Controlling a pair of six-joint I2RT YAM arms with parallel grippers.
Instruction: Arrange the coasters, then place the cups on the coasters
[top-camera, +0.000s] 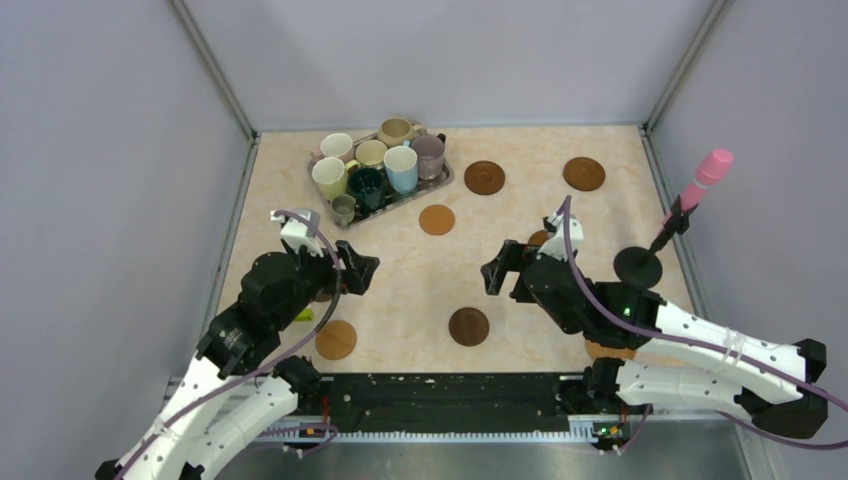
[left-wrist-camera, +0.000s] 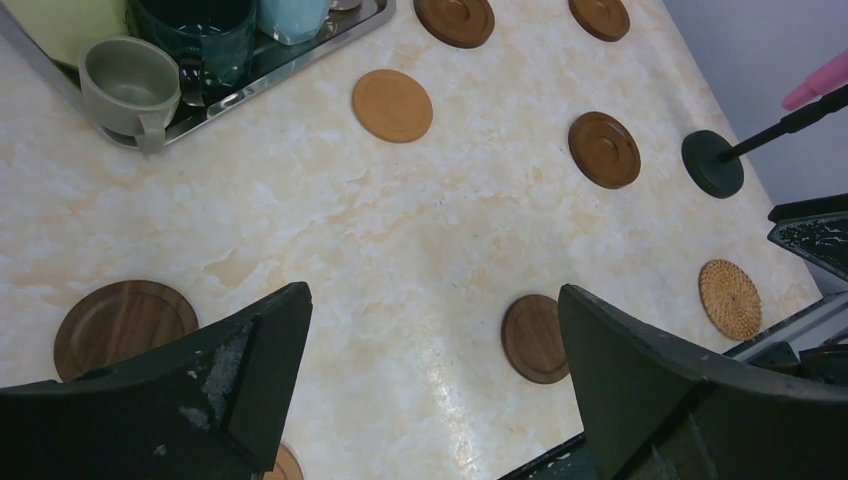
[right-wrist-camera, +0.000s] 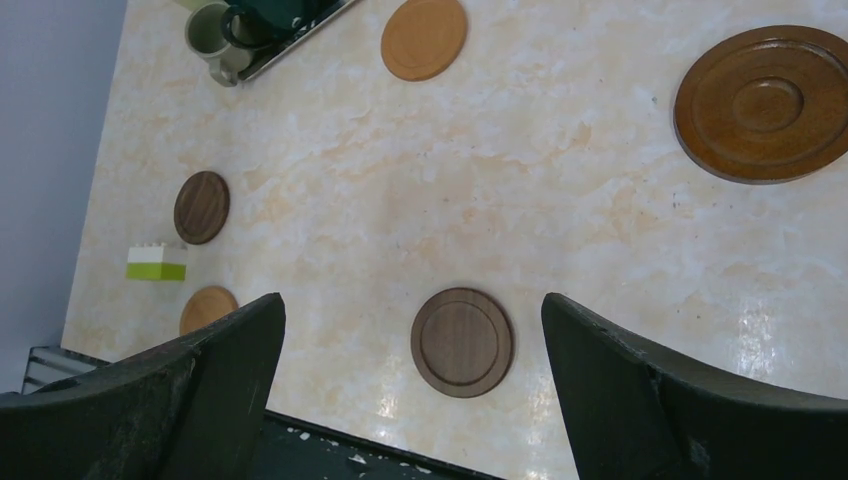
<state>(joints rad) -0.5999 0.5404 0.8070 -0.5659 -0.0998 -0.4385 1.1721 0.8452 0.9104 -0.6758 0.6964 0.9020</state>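
Both arms hover over the pale marbled table (top-camera: 400, 270), the left gripper (top-camera: 365, 270) at 8 o'clock and the right gripper (top-camera: 497, 268) at 4 o'clock, each spread fully wide and holding nothing. From above, eight handled ceramic mugs (top-camera: 401, 168) crowd the rectangular silver metal tray (top-camera: 420, 194) at 11 o'clock, while thin round wooden coasters (top-camera: 468, 326) lie scattered flat on the bare surface. That view all but hides a dark walnut coaster (right-wrist-camera: 202, 207) and a green-and-white toy block (right-wrist-camera: 157, 264) under the left arm; the right wrist camera shows both whole. Only the left wrist camera shows the woven rattan coaster (left-wrist-camera: 730, 299) in full; from above it is a sliver beneath the right arm. Both wrist views crop the tray but show the small grey-olive mug (left-wrist-camera: 125, 80) and dark teal mug (left-wrist-camera: 200, 35). The black round base (top-camera: 638, 265) with its pink-tipped stick (top-camera: 712, 167) stands at 3 o'clock.
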